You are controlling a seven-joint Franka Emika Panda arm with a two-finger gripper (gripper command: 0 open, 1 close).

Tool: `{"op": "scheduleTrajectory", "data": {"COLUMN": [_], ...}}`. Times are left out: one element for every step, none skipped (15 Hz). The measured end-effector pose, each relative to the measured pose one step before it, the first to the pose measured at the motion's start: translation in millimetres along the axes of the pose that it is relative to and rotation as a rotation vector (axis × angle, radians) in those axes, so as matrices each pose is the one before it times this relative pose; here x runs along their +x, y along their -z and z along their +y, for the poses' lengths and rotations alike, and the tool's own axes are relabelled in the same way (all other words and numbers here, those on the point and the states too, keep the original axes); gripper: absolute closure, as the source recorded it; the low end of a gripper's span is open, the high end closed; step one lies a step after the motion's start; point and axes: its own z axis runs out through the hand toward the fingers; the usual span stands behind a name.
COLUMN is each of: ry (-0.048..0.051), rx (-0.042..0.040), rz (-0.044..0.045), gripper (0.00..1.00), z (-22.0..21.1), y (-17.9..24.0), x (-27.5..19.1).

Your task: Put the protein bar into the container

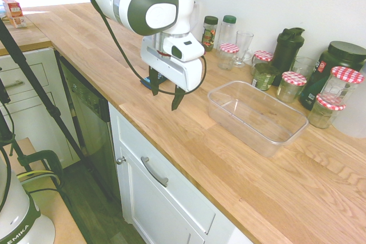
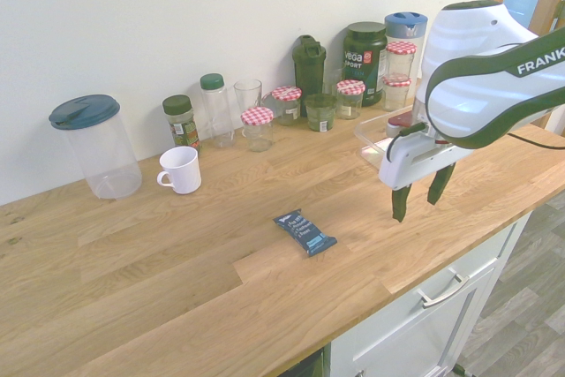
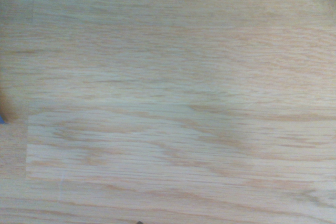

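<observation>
wooden kitchen desk (image 2: pixel 177 253) against a white wall. pincer (image 2: pixel 417 195) hanging above bare wood, pointing down, fingers spread wide, nothing between them. bar (image 2: pixel 305 232) lying flat on the desk in the second exterior view, well apart from the pincer; mostly hidden behind it in the first. container (image 1: pixel 256 117) upright and lidless on the desk, just beside the pincer, on the side away from the bar. jars (image 1: pixel 293 86), bottles and a glass along the wall behind it. white mug (image 2: pixel 180 169) further along.
</observation>
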Motion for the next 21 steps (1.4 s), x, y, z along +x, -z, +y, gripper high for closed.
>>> {"op": "scheduleTrajectory", "data": {"ry": [-0.00081, -0.00685, -0.00648, -0.00407, 0.00139, 0.00398, 0.00611, 0.00902, 0.01311, 0.01694, 0.01504, 0.01123, -0.00096, -0.01057, -0.01186, -0.00838, -0.00669, -0.00309, -0.00257, -0.00292, -0.00237], "rx": [-0.00088, -0.00341, -0.00500, -0.00152, 0.00074, 0.00083, 0.00179, 0.00325, 0.00616, 0.00480, 0.00329, 0.00091, 0.00123, -0.00326, -0.00780, -0.01248, -0.01173, -0.01016, -0.00920, -0.00856, -0.00816], "rz": [-0.00022, 0.00376, 0.01014, 0.01400, 0.01864, 0.01529, 0.01345, 0.01127, 0.00789, 0.00506, 0.00308, 0.00120, 0.00401, 0.00655, 0.00277, -0.00630, -0.01547, -0.01739, -0.01706, -0.01617, -0.01509], "gripper": [0.00, 0.00, 0.00, 0.00, 0.00, 0.00, 0.00, 0.00, 0.00, 0.00, 0.00, 0.00, 0.00, 0.00, 0.00, 0.00, 0.00, 0.00, 0.00, 0.00, 0.00], "z": [-0.08, -1.00, -3.43, -6.61, -8.47, -9.35, -8.47, -8.84, -9.92, -11.06, -11.70, -12.04, -12.33, -13.27, -13.17, -12.93, -10.94, -9.31, -7.67, -6.28, -4.77], "y": [-0.36, 0.01, 1.55, 4.24, 7.09, 9.68, 10.54, 10.80, 11.07, 11.18, 9.37, 7.62, 4.31, 0.30, -3.41, -8.44, -9.54, -9.66, -9.54, -8.79, -8.15], "x": [-0.05, -0.94, -2.48, -4.39, -5.40, -5.82, -4.39, -3.65, -4.49, -6.32, -7.59, -8.29, -6.26, -4.52, -2.78, -1.20, -1.50, -0.31, 0.65, 0.80, 2.47]}}
